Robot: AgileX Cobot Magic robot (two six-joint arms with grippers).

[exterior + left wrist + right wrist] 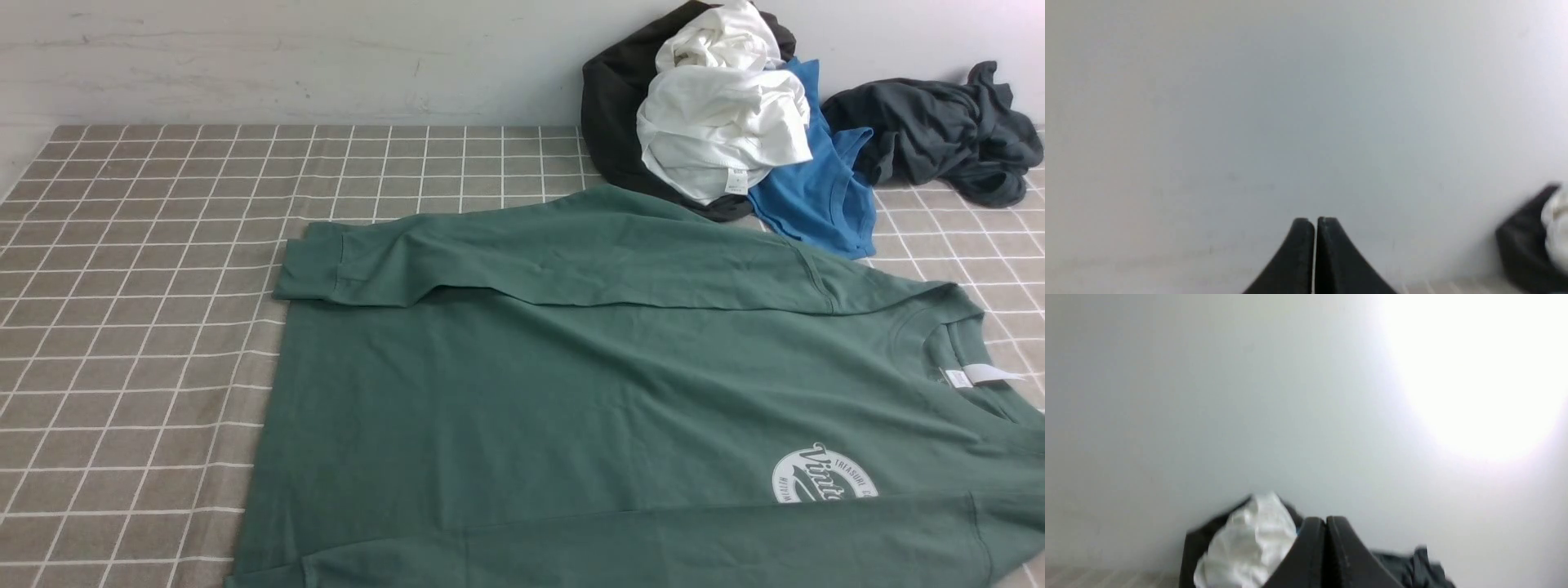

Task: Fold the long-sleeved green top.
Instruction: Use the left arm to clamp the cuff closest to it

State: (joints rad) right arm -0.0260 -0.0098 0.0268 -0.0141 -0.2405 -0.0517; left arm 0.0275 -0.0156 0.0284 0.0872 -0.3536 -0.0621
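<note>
The green long-sleeved top [571, 392] lies flat on the checked tablecloth, neck to the right with its white label [976, 376] and round white chest logo [824, 476] showing. One sleeve [531, 261] is folded across the far side of the body, its cuff at the left. A second sleeve lies along the near edge. Neither gripper shows in the front view. My left gripper [1315, 222] is shut with nothing in it and faces the wall. My right gripper [1325, 520] is shut with nothing in it and faces the clothes pile.
A pile stands at the back right against the wall: a black garment [620, 114], white clothes [718, 122], a bright blue shirt [816, 196] and a dark grey garment [939, 131]. The blue shirt nearly touches the top's far shoulder. The checked tablecloth [131, 327] covers the table.
</note>
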